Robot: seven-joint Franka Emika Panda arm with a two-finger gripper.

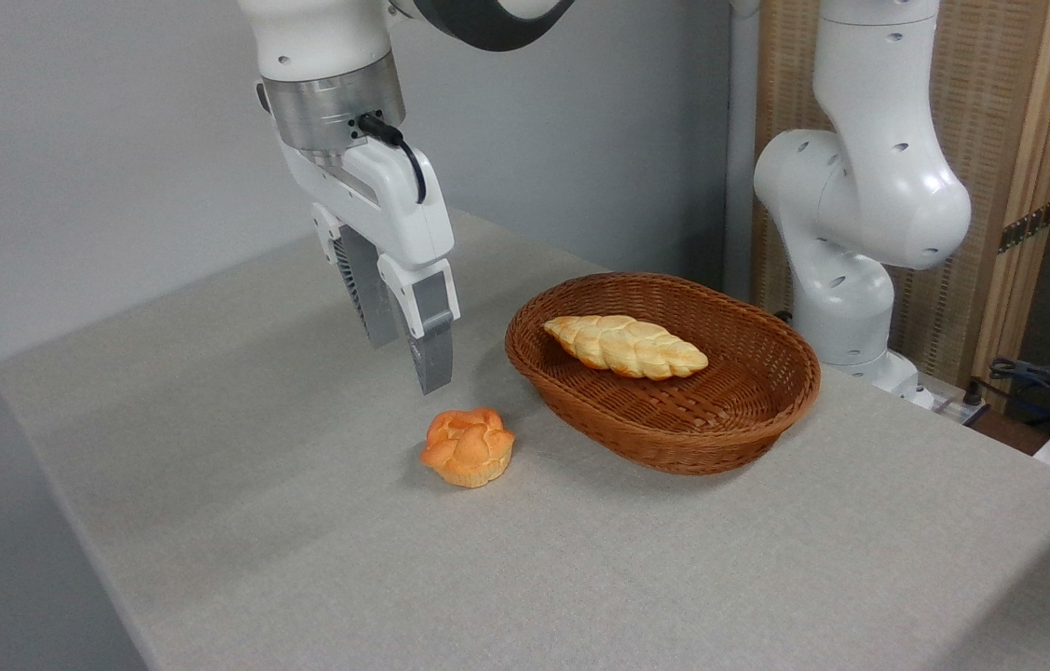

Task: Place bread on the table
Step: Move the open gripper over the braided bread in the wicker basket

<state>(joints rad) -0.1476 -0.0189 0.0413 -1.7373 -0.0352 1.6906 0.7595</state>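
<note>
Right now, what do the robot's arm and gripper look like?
The arm is glossy white with rounded joint housings and a dark grey band near the top. A brushed silver metal ring sits at the wrist, with a black cable looping down to the white gripper. Its jaws are grey, flat and tapered.

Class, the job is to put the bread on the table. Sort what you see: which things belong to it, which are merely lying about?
Belong: braided loaf, basket holding it, table, gripper.
Lying about: orange bun, cables.
</note>
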